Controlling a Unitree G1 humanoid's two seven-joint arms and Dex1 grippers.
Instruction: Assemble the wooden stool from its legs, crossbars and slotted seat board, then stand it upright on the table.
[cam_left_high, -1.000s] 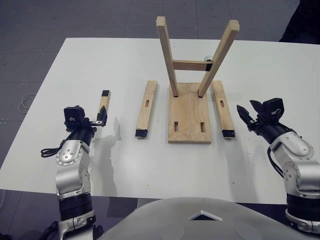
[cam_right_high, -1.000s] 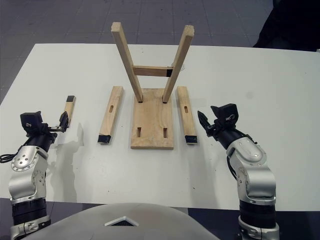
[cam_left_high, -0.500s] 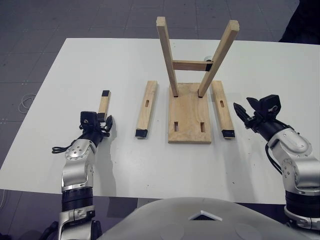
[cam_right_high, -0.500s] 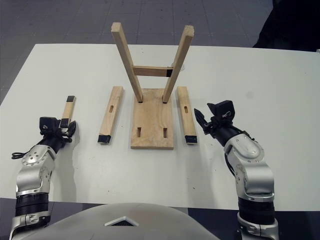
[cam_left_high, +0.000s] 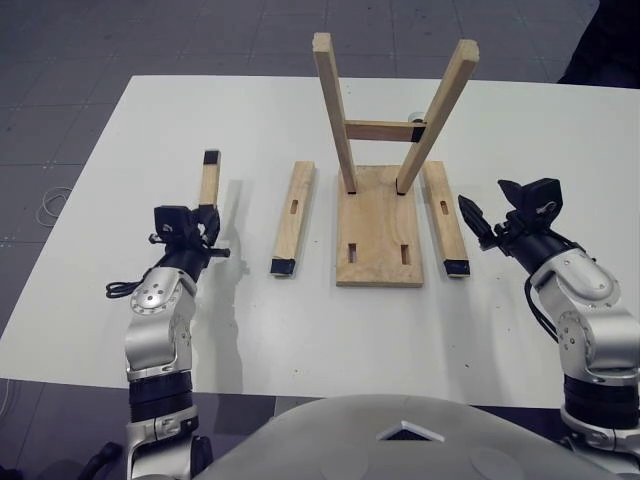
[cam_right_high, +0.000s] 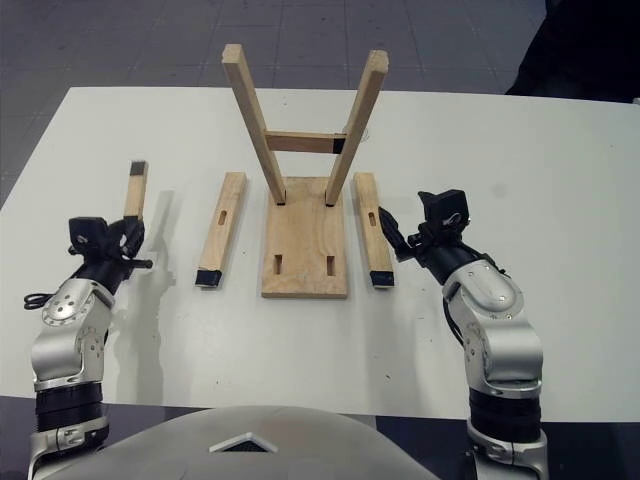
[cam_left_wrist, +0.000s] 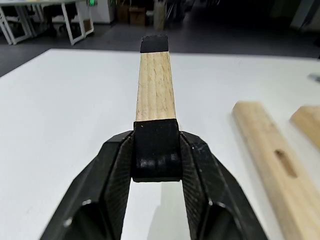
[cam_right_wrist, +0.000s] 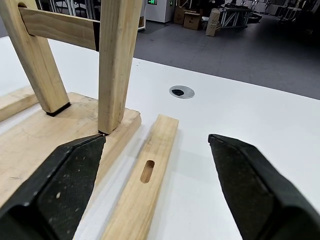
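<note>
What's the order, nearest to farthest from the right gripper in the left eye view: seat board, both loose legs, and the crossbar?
1. Right loose leg, just beside the right gripper, right of the board.
2. Seat board, table centre.
3. Left loose leg, left of the board.
4. Crossbar, far left, clamped in the left gripper.

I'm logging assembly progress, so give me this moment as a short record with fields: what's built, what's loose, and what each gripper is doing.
Built: seat board flat on the table; two standing legs in its far slots, linked by a joining crossbar.
Empty: two near slots.
Loose: left loose leg and right loose leg, lying flat on either side of the board.
Left gripper: shut on the black end of a short crossbar.
Right gripper: open, aimed at the right loose leg, apart from it.
</note>
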